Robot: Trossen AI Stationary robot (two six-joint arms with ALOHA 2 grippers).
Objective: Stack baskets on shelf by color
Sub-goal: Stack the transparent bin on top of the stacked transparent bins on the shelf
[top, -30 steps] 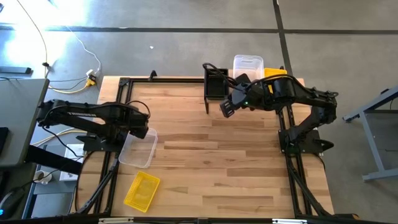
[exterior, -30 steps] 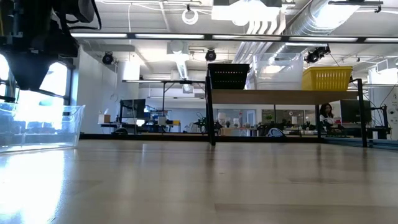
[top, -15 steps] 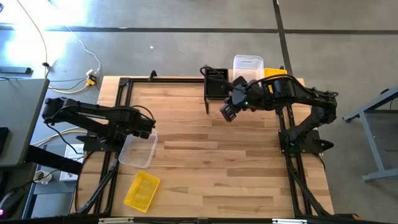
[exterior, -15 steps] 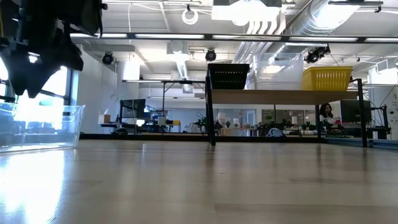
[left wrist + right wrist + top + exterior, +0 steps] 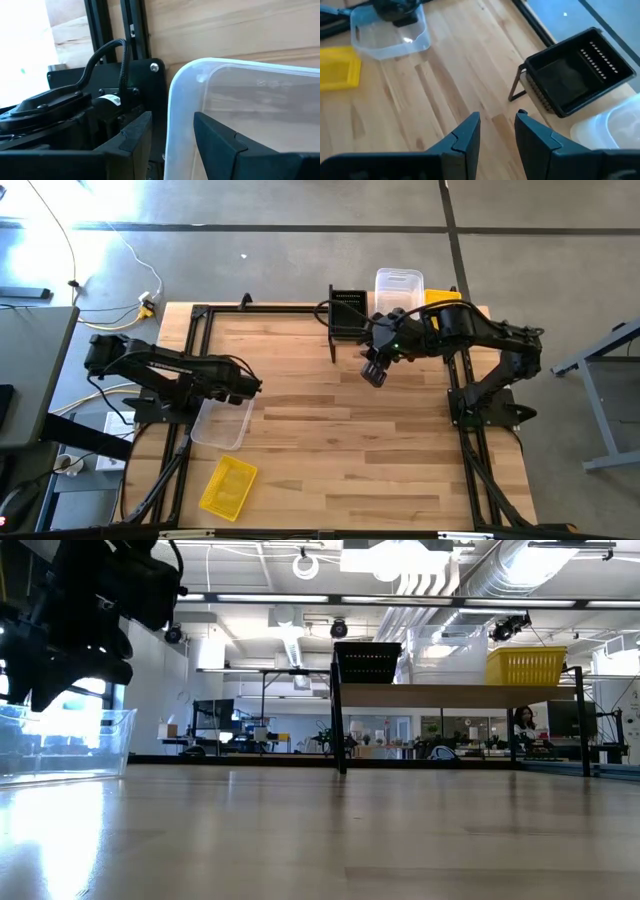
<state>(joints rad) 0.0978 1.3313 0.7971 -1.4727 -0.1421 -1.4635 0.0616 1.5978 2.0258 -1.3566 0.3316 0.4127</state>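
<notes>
A clear tub (image 5: 220, 423) stands on its base on the table at the left; it also shows in the low view (image 5: 60, 745). My left gripper (image 5: 248, 388) is open at the tub's far left corner. In the left wrist view (image 5: 172, 120) one finger stands inside the tub's wall (image 5: 175, 130) and one outside, with gaps on both sides. My right gripper (image 5: 375, 372) is open and empty (image 5: 497, 127) above the table in front of the shelf (image 5: 460, 695). A yellow basket (image 5: 228, 487) lies near the front left.
On the shelf at the back right stand a black basket (image 5: 347, 310), a clear tub (image 5: 398, 283) and a yellow basket (image 5: 443, 297). Black frame rails (image 5: 200, 330) run along the table's left and right sides. Bare wood lies between the two arms.
My left gripper has gone down a little at the tub's far left corner. My right gripper has gone toward the near edge, away from the shelf. The tub has stayed in place.
</notes>
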